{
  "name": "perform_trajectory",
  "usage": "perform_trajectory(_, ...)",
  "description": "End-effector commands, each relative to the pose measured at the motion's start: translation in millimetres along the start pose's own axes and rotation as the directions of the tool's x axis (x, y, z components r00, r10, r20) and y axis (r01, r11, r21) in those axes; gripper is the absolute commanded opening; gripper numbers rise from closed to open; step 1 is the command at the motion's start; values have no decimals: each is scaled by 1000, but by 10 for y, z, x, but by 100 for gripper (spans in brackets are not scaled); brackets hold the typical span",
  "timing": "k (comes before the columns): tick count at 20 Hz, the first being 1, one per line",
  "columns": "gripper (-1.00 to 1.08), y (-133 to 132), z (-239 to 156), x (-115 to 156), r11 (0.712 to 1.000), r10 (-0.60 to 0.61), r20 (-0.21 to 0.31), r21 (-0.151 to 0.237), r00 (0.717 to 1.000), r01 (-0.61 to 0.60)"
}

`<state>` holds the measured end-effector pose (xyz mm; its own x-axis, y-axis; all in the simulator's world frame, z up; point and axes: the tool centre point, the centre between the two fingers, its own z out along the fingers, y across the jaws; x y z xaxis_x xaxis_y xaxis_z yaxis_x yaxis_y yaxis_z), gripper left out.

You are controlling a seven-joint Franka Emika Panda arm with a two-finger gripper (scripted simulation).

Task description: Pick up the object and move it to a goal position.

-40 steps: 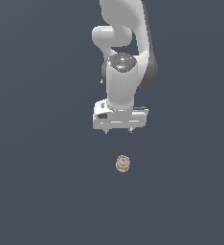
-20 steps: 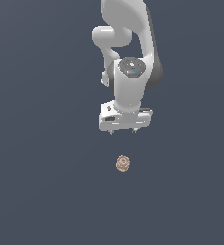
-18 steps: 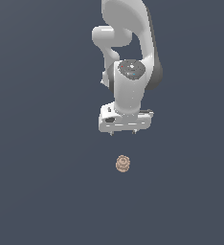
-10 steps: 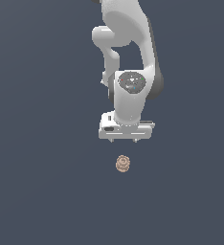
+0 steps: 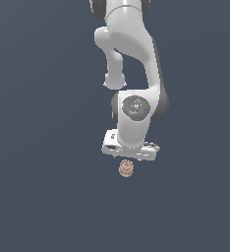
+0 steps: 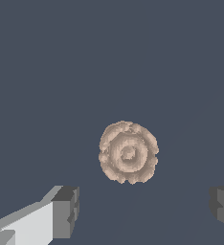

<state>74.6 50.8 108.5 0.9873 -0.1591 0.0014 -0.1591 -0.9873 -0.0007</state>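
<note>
The hand (image 6: 141, 210) was held wide above the object (image 6: 128, 152); off-centre descent could knock it aside.

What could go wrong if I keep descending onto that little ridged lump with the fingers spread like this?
1. In the wrist view the lump sits off the line between the two fingertips; the open gripper may close beside it or clip its edge.
2. It is small and roundish with ridges, so the pads may squeeze it out sideways.
3. In the exterior view the gripper body hides the fingers, so height above the surface is hard to judge there.
</note>
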Motion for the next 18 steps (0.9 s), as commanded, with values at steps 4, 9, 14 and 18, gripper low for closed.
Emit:
perform_trajectory(4, 100, -26, 126, 118, 999, 52, 1, 0, 999, -52)
perform_trajectory(9, 100, -35, 173, 156, 998, 70, 1, -1, 998, -70)
perform_trajectory(14, 100, -36, 209, 148, 998, 67, 2, -1, 998, -67)
perform_trajectory(18, 100, -33, 377, 146, 998, 68, 2, -1, 998, -68)
